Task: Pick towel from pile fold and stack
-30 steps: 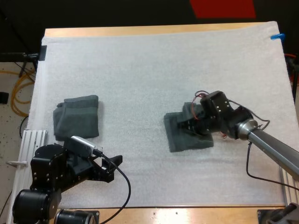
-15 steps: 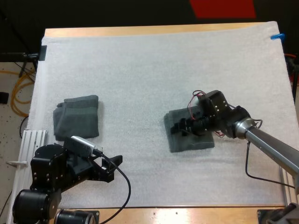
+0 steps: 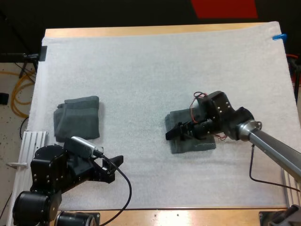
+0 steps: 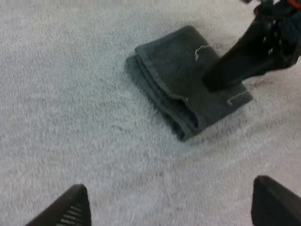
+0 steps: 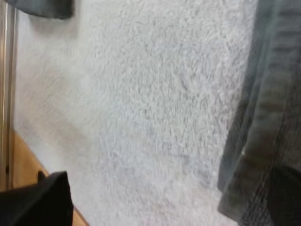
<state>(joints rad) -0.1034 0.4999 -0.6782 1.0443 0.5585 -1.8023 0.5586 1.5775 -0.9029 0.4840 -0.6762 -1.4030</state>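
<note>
On the mat (image 3: 141,70), right hand (image 3: 173,133) spread wide over a folded towel (image 3: 193,142); left hand (image 3: 114,168) wide, empty, near another towel (image 3: 77,117).

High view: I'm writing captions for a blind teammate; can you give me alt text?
The right gripper hangs low over a folded dark grey-green towel right of centre on the white mat. A second folded towel lies at the mat's left, the left gripper open just nearer the camera.

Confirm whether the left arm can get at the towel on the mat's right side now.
Probably not cleanly. The left end effector is open with the towel ahead, but the right end effector lies over that towel, blocking a grasp.
</note>
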